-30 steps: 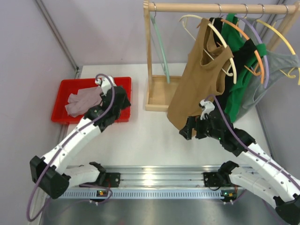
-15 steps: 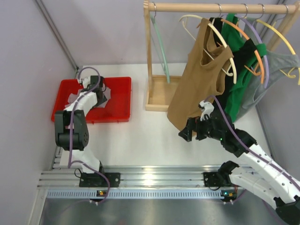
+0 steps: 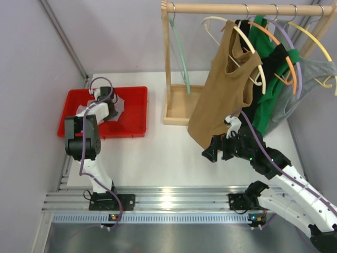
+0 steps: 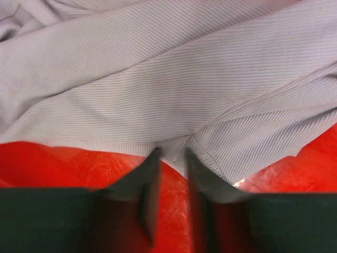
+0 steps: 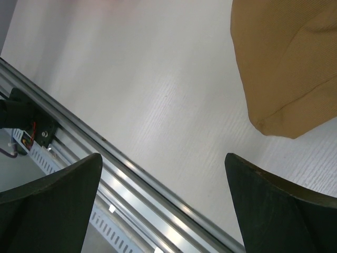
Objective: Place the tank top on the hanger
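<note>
The pale mauve tank top (image 4: pixel 158 84) lies crumpled in the red tray (image 3: pixel 135 94), and only small bits of it (image 3: pixel 81 111) show from above. My left gripper (image 3: pixel 108 105) reaches down into the tray. In the left wrist view its jaws (image 4: pixel 171 155) stand narrow with a small gap, straddling the top's ribbed hem, and red tray floor shows between them. The mint-green hanger (image 3: pixel 180 58) hangs bare at the left end of the wooden rail. My right gripper (image 3: pixel 208 153) hovers wide open (image 5: pixel 163 200) above the table, holding nothing.
The wooden rack (image 3: pixel 181 105) stands at the back right. A tan-brown tank top (image 3: pixel 226 95) on a cream hanger hangs just above my right gripper, its lower edge (image 5: pixel 284 68) showing in the right wrist view. Green, black and grey garments (image 3: pixel 274 84) hang further right.
My left arm swung back and left, dropping its gripper into the tray over the tank top, and its jaws have narrowed. The right gripper barely moved and stays open.
</note>
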Robot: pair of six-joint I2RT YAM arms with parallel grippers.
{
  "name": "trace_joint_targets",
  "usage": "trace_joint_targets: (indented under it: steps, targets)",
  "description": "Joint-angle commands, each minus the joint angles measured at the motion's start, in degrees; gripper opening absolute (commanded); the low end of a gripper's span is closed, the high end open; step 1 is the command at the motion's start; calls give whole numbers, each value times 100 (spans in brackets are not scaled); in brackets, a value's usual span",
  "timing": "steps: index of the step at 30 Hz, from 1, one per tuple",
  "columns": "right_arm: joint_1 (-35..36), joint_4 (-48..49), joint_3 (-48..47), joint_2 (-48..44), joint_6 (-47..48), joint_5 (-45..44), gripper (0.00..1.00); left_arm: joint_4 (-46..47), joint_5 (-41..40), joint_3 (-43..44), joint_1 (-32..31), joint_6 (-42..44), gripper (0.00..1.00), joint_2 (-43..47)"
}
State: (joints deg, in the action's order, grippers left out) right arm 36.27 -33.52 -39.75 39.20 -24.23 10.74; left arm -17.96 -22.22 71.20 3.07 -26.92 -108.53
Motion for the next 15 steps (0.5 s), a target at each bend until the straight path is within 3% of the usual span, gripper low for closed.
trace_joint_targets:
  steps: [1, 5, 12, 14, 15]
  targets:
    - [91, 82, -7, -62, 76, 95, 100, 327, 60, -62, 18, 64, 25, -46]
    - [91, 91, 20, -70, 76, 147, 100, 302, 200, -133, 18, 151, 0, 112]
    - [82, 126, 11, -44, 41, 191, 100, 354, 464, -212, 9, 371, 0, 1052]
    - [91, 135, 11, -44, 50, 235, 100, 319, 254, -142, 9, 433, 7, 1150]
    - [91, 144, 20, -44, 41, 244, 100, 284, 157, -115, 18, 468, 3, 1141]
